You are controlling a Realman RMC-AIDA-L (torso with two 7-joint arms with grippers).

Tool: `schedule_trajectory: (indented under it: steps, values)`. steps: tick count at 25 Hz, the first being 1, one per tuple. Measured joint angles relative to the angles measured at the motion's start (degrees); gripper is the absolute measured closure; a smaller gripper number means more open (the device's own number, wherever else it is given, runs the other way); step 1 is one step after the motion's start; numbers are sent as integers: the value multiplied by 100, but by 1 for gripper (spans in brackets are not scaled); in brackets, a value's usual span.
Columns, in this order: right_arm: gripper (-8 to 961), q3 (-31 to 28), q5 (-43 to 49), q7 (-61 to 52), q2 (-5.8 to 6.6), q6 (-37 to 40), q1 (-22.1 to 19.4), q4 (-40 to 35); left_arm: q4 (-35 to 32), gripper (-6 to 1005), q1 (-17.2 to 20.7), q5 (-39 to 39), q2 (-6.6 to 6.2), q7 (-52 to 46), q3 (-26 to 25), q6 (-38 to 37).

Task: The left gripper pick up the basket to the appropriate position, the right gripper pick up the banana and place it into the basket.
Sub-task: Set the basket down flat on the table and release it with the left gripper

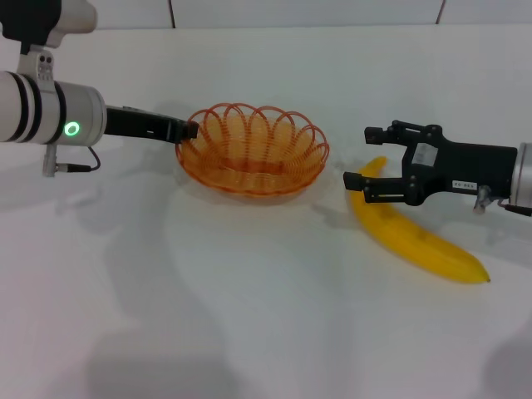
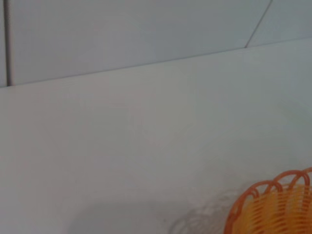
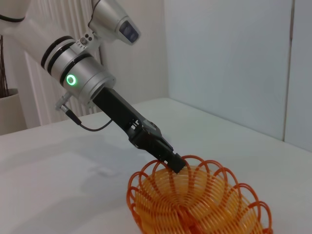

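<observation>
The banana (image 1: 416, 235) lies on the white counter (image 1: 249, 316), its long axis running from 10 to 4 o'clock, with the right end effector (image 1: 366, 158) released directly above its 10 o'clock tip. Farther back, the left end effector (image 1: 189, 130) is clenched on the 9 o'clock rim of the empty basket (image 1: 253, 150).

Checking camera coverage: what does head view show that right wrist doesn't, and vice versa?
Head view only: the banana lying on the table beside the basket, and the right gripper open just above the banana's far end.
Right wrist only: a wall corner behind the table and the upper joint of the left arm.
Both: the orange basket and the left gripper at its rim.
</observation>
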State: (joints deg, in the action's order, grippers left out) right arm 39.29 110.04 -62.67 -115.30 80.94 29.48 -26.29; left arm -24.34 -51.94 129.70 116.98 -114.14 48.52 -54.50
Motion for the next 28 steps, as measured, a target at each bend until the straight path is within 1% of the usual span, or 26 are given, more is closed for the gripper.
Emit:
schedule_trajectory:
  steps: [5, 14, 18, 21, 23, 25, 26, 28]
  values:
    - [131, 0, 0, 0, -2, 0, 5, 1, 46, 953, -16, 31, 0, -61, 0, 64]
    - [135, 0, -77, 0, -1, 0, -15, 1, 51, 911, -17, 9, 9, -52, 0, 71]
    - [136, -1, -79, 0, 5, 0, -47, 2, -55, 892, 19, -25, 9, -38, -17, 71]
    - [138, -97, -80, 0, 36, 8, -131, 1, -228, 784, 52, 8, 9, -28, -8, -13]
    - [139, -201, -80, 0, 60, 40, -193, 1, -505, 712, 147, 24, 5, 38, 54, -193]
    - [140, -310, -83, 0, 84, 65, -250, 0, -1099, 633, 467, -129, 19, 253, 200, -582]
    - [140, -359, -85, 0, 92, 69, -267, 0, -1424, 590, 687, -290, 30, 399, 281, -835]
    - [141, -417, -87, 0, 93, 71, -292, 1, -2184, 504, 1401, -951, 34, 868, 555, -1362]
